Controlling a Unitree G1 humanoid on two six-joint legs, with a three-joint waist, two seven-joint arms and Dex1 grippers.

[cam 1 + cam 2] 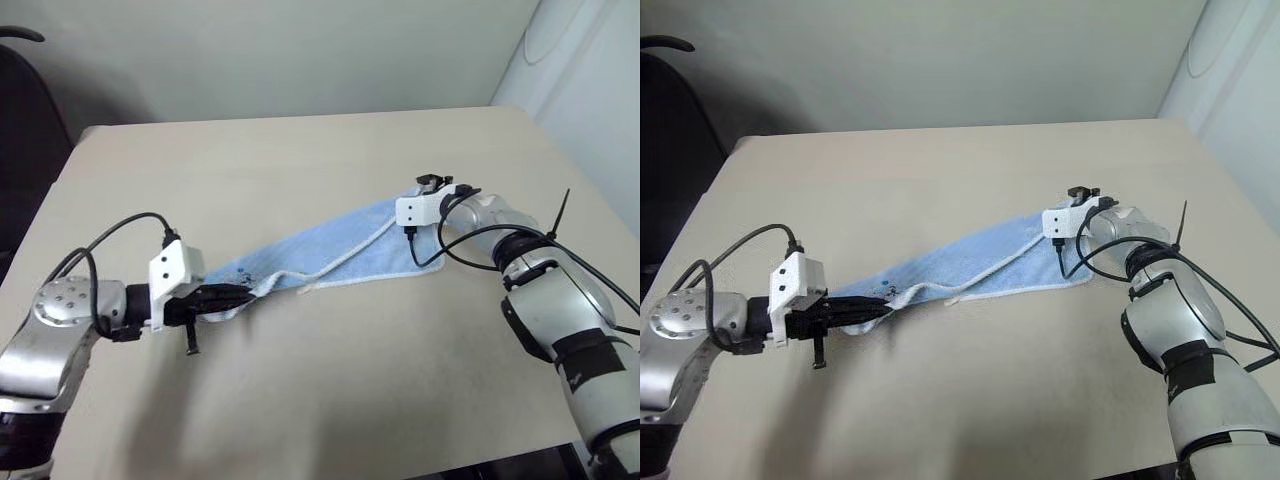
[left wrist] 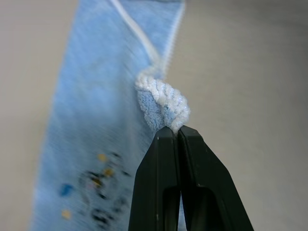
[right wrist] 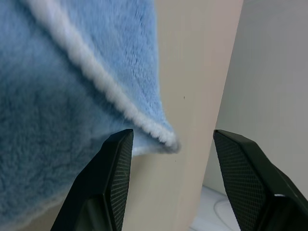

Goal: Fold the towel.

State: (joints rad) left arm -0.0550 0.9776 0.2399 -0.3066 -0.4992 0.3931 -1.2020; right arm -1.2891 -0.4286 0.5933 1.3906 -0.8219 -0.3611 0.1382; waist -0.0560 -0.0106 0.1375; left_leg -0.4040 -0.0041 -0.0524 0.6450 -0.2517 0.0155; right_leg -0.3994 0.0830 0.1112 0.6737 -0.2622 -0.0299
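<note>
1. A light-blue towel (image 1: 330,255) lies stretched across the middle of a beige table (image 1: 300,150), running from 8 o'clock toward 2 o'clock.
2. The left gripper (image 2: 177,137), at the 8 o'clock end, is pinched tight on a bunched corner of white edging.
3. The right gripper (image 3: 168,139), at the 2 o'clock end, stands apart with a corner between its fingers, not clamped.
4. Risk: pulling with only 1 corner held could drag the cloth and spoil the fold.
5. Risk: that small pinch may slip free.
</note>
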